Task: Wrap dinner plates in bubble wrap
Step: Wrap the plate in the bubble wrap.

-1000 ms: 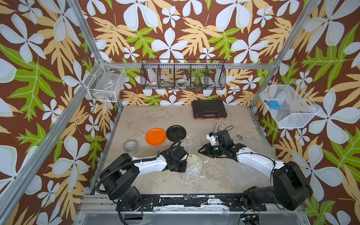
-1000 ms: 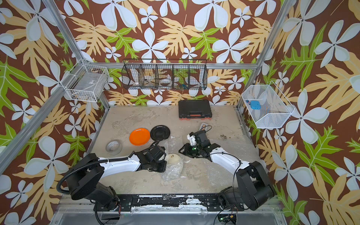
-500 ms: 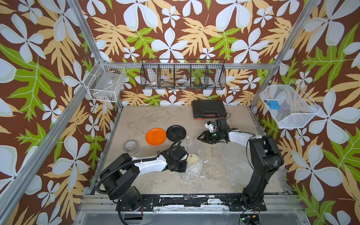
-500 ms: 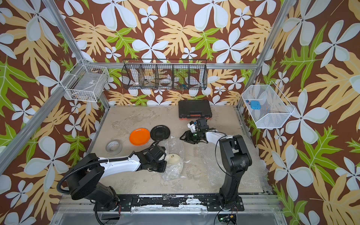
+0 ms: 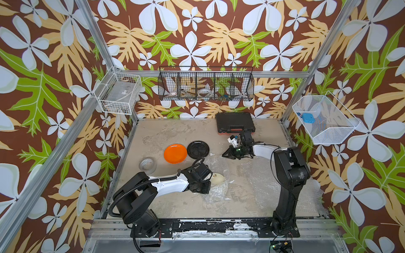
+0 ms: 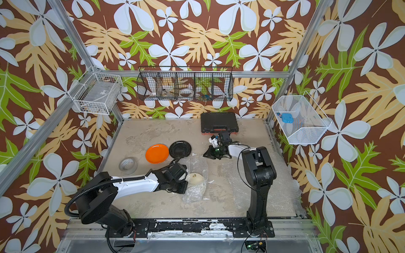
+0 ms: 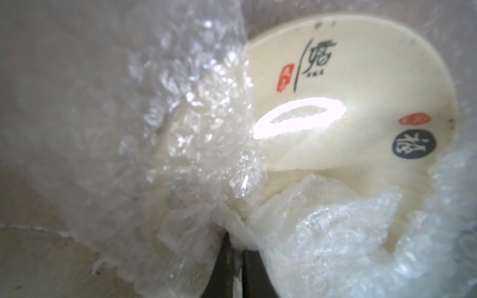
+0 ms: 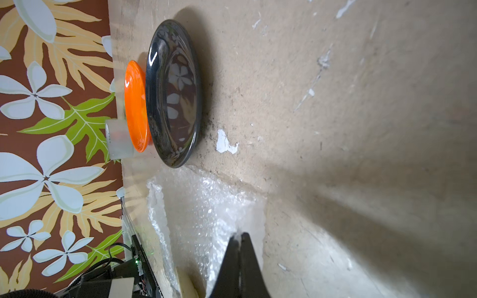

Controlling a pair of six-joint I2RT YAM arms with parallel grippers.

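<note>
The left gripper (image 7: 236,249) is clamped on bunched wrap (image 7: 201,123) at the edge of the cream plate (image 7: 335,90) mid-table, while the right gripper (image 8: 238,238) is pinched shut on the wrap's far corner near the black plate (image 8: 175,95) and the orange plate (image 8: 135,108).

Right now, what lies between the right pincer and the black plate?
Bubble wrap, reaching from right pincer nearly to black plate, per right wrist view.

orange plate (image 5: 175,153): showing a smooth, glossy glaze
black plate (image 8: 173,93): shining mirror-glossy, reflecting wallpaper flowers
cream plate (image 7: 335,103): gleaming smooth, catching white glare
bubble wrap (image 7: 201,129): glinting as clear, crinkly plastic
tabletop (image 8: 335,103): looking matt, rough, chipping white in spots
wire basket (image 5: 206,86): showing thin black metal mesh
</note>
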